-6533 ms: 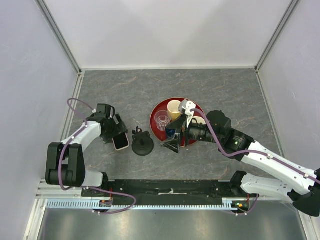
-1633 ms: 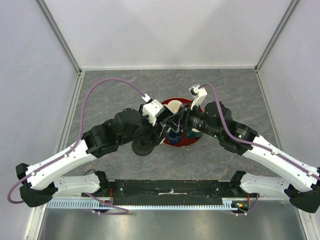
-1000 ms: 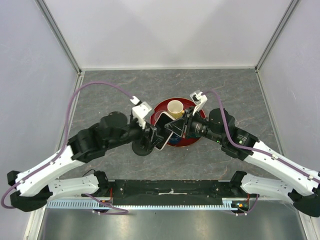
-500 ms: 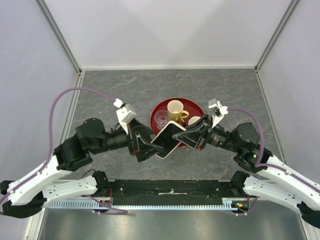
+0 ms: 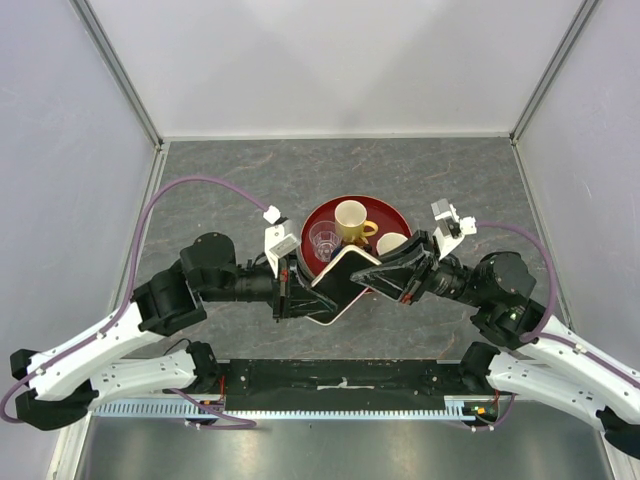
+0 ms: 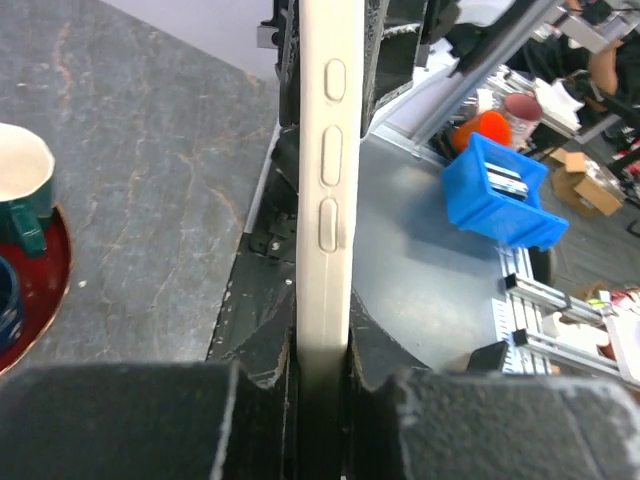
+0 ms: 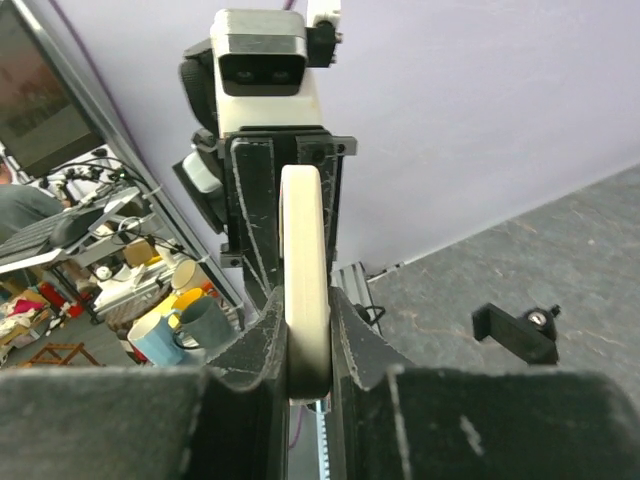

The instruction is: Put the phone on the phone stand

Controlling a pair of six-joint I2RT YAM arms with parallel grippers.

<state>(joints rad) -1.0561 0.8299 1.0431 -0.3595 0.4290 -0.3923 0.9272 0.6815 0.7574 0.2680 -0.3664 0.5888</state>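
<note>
We see left claw [image 5: 303,293] and right claw [image 5: 383,276] both clamped tight on phone [image 5: 340,284], midair over counter [image 5: 230,180] near-edge middle.

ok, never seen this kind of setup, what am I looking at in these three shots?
There are two robot arms bolted at the near edge of a grey table, each ending in a two-finger clamp. The wide picture comes from a fixed camera overhead. The other two come from small cameras on each wrist, looking along that arm's own fingers.

On the table sits a red tray with a yellow mug, a clear glass and a pale cup.

In front of the tray, the left gripper and the right gripper both clamp one phone from opposite sides, its dark screen facing the overhead camera. Each wrist view shows it edge-on between that arm's fingers.

I can't pick out the phone stand for sure in these views.
</note>
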